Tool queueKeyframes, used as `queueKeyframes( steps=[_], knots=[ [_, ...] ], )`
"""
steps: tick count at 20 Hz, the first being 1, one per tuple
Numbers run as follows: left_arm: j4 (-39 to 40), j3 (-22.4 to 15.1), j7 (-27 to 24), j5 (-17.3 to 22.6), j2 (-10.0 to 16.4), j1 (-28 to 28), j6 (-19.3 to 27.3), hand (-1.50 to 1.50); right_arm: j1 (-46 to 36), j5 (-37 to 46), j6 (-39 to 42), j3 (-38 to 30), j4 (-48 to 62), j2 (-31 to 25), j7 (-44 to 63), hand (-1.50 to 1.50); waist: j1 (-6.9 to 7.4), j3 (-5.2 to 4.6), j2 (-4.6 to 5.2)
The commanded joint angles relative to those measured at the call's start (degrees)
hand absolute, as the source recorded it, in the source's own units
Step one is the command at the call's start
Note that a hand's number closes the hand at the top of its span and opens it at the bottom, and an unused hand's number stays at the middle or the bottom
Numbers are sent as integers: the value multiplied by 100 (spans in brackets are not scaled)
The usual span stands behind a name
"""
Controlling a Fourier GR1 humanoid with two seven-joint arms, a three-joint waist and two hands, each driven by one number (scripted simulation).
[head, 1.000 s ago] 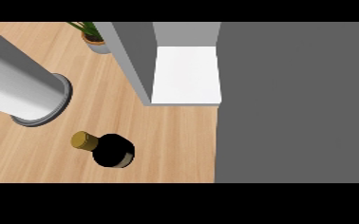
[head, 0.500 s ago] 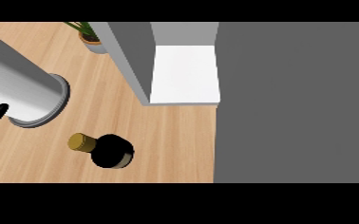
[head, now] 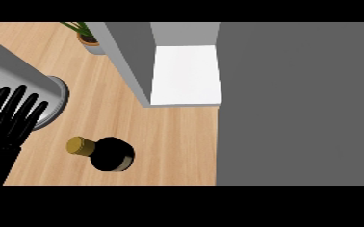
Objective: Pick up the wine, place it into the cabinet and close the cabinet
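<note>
Wine bottle (head: 112, 155), dark glass body with a gold cap (head: 81, 145), sits on the light wooden worktop (head: 171, 139) in the near-left part of the head view. It is seen almost from above, with the cap showing to the left of the body. Nothing touches it.

Left of the bottle, at the view's left edge, is the black left hand (head: 16, 120). Its fingers are straight and spread, pointing toward the far side. They hold nothing and are apart from the bottle. Just far of the hand lies a large light grey cylinder (head: 28, 84) with a rimmed end, running in from the far left; cannot tell how it joins the hand.

Far and right of the bottle stands the grey cabinet (head: 131, 62), open toward the viewer, with its white shelf (head: 186, 74) bare. Bottle is outside it, well apart from the shelf.

A small potted plant (head: 86, 41) with green leaves stands at the far edge, just left of the cabinet wall.

A flat dark grey surface (head: 284, 106) fills the right side, beyond the worktop's edge.
</note>
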Motion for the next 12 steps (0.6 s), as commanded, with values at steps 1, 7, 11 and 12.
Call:
queueKeyframes(
  steps=[1, 7, 11, 12],
  knots=[
    [1033, 247, -868, -625, -28, -285, -234, -150, 412, -734, 168, -153, -790, -49, 133, -150, -21, 0, 7],
    [2037, 228, -2014, -1284, -147, -36, -635, -150, 481, -744, 380, -342, -581, -54, -43, -150, 45, 1, 4],
    [2684, 217, -2399, -1527, -22, -183, -773, -150, 788, -820, 452, -312, -810, -65, 29, -150, 43, 1, 2],
    [2951, -30, -2581, -1862, -220, -303, -690, -150, 748, -795, 467, -154, -857, 17, -74, -150, 1, -1, 5]
  ],
)
